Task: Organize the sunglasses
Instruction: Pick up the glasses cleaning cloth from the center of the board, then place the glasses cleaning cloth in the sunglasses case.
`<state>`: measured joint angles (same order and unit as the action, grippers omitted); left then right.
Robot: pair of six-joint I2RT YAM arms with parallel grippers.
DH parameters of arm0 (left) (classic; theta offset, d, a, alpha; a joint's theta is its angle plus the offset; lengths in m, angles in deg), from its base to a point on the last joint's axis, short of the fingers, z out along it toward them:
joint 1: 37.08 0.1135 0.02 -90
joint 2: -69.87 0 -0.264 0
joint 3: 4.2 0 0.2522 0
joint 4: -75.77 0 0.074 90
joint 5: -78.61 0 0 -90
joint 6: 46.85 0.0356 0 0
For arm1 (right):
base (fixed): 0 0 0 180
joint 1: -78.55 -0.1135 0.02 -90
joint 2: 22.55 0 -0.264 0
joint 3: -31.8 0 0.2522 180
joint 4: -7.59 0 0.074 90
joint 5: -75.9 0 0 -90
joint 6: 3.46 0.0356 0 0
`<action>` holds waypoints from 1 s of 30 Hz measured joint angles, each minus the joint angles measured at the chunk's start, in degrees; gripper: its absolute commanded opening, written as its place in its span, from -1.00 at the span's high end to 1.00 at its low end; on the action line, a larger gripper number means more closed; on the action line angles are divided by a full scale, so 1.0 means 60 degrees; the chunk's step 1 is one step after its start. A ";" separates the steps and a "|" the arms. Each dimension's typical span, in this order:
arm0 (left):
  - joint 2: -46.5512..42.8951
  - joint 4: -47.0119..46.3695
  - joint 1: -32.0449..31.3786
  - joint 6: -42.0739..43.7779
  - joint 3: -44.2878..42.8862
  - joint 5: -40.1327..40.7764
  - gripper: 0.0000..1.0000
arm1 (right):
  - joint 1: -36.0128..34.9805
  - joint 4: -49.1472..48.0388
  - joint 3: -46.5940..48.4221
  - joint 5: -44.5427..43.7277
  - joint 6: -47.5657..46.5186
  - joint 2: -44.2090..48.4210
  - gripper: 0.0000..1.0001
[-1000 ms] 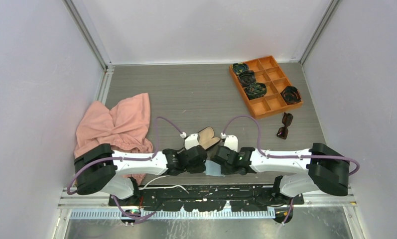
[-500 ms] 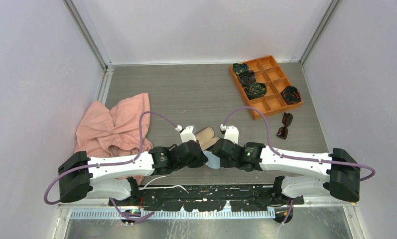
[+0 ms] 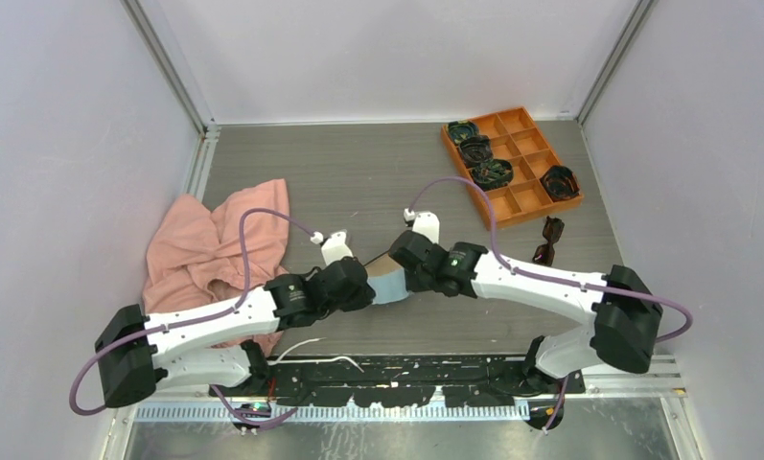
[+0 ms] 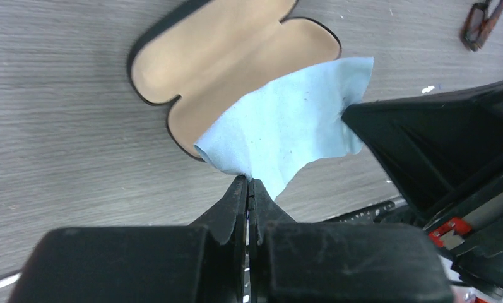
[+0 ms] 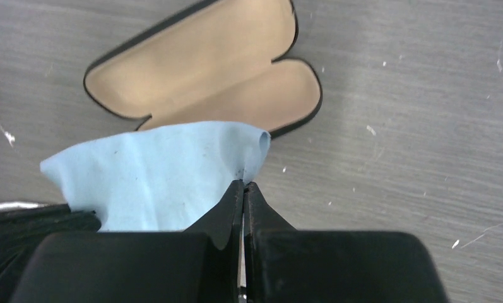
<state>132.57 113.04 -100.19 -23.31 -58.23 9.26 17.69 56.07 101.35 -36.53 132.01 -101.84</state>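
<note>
The sunglasses [image 3: 548, 241], a small folded dark pair with reddish-brown lenses, lie on the table at the right, just below the orange tray; they also show at the top right of the left wrist view [image 4: 482, 19]. The black case [image 4: 236, 57] lies open with its tan lining up [image 5: 204, 69], mostly hidden by the arms in the top view. My left gripper [image 4: 248, 180] and right gripper [image 5: 243, 184] are each shut on an edge of a light blue cloth [image 4: 286, 120], holding it spread between them over the near end of the case [image 3: 389, 286].
An orange divided tray [image 3: 526, 196] stands at the back right with several dark coiled bundles [image 3: 491, 173] in its compartments. A crumpled pink cloth [image 3: 224, 244] lies at the left. Pale walls close in the table on three sides.
Both grippers have moved away from the bases and slightly left, carrying the blue cloth over the open case. The sunglasses have not moved.
</note>
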 measured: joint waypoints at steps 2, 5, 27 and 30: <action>-0.0004 0.0069 0.0208 0.0087 0.0000 -0.0033 0.99 | 0.0266 0.0000 0.0313 0.0055 -0.0251 -0.0342 0.99; 0.0102 0.0025 0.0583 0.0226 0.0000 -0.0233 0.99 | 0.0546 -0.0058 0.0809 0.0182 -0.0637 -0.0874 0.99; 0.2146 -0.1249 0.1333 0.0612 0.0244 -0.1985 0.99 | 0.1344 -0.0772 0.0856 0.1370 -0.1472 -0.2554 0.99; 0.2218 -0.1406 0.1333 0.0656 0.0306 -0.2091 0.99 | 0.1351 -0.0809 0.0601 0.1373 -0.1472 -0.2543 0.99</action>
<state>145.88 104.61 -92.19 -19.37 -56.40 -3.29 25.79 51.22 104.96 -28.29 123.18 -117.09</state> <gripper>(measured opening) 0.011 0.052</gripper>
